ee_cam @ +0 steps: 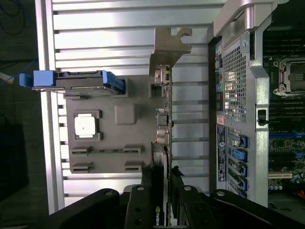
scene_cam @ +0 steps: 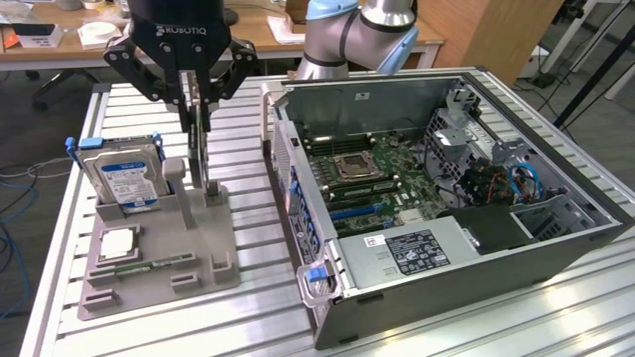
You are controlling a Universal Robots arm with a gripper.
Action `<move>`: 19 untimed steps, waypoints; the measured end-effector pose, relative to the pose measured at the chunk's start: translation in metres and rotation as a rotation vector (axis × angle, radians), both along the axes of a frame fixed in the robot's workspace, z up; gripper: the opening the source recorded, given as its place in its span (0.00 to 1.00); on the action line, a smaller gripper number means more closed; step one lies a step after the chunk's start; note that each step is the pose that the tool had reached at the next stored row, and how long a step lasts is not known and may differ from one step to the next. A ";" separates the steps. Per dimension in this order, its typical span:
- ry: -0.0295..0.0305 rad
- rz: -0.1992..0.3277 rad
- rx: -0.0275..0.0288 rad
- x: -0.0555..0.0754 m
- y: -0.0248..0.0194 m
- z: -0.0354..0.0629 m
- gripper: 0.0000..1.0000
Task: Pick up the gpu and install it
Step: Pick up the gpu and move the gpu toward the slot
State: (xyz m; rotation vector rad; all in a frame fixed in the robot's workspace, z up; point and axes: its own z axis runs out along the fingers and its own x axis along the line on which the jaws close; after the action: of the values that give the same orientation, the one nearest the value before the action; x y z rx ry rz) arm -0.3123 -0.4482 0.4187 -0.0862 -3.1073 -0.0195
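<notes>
The gpu [scene_cam: 199,152] stands on edge, thin and dark, with its lower edge at the upright slot posts of the grey holder [scene_cam: 210,242]. My gripper [scene_cam: 195,104] comes down on it from above, and the fingers [scene_cam: 184,95] press against both faces of the card. In the wrist view the gpu [ee_cam: 162,136] runs edge-on between the two fingers [ee_cam: 146,191], with its silver bracket [ee_cam: 169,45] at the far end over the table slats. The gripper [ee_cam: 162,174] is shut on the card.
On the same holder stand a silver hard drive [scene_cam: 124,177] with a blue-white label, a CPU [scene_cam: 117,244] and a green memory stick [scene_cam: 159,264]. The open computer case [scene_cam: 328,297] lies to the exterior view's right, its motherboard [scene_cam: 369,178] exposed.
</notes>
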 end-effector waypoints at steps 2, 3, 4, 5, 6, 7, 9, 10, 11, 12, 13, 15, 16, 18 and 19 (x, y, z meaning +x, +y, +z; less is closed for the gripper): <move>0.0001 0.000 0.0000 0.000 0.0001 0.0001 0.26; 0.0002 0.000 -0.0001 0.001 0.0001 0.0001 0.26; 0.0000 0.000 0.0000 0.002 0.0001 0.0000 0.26; 0.0000 0.000 0.0000 0.002 0.0002 0.0000 0.26; 0.0001 0.000 0.0000 0.003 0.0005 0.0000 0.26; 0.0000 0.000 0.0001 0.003 0.0007 0.0000 0.26; 0.0000 0.000 0.0001 0.003 0.0014 0.0000 0.26; 0.0000 0.000 0.0001 0.004 0.0017 0.0000 0.26; 0.0000 0.000 0.0001 0.004 0.0020 0.0000 0.26; -0.0001 0.000 0.0002 0.004 0.0023 -0.0001 0.26; 0.0000 0.000 0.0001 0.004 0.0030 0.0000 0.26; 0.0000 0.000 0.0001 0.004 0.0042 0.0000 0.26; 0.0000 0.000 0.0000 0.004 0.0045 0.0000 0.26; 0.0000 0.000 0.0001 0.004 0.0053 0.0000 0.26; 0.0000 0.000 0.0000 0.004 0.0057 0.0000 0.26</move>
State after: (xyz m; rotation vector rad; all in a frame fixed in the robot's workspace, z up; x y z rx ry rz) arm -0.3080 -0.4425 0.4187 -0.0862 -3.1073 -0.0196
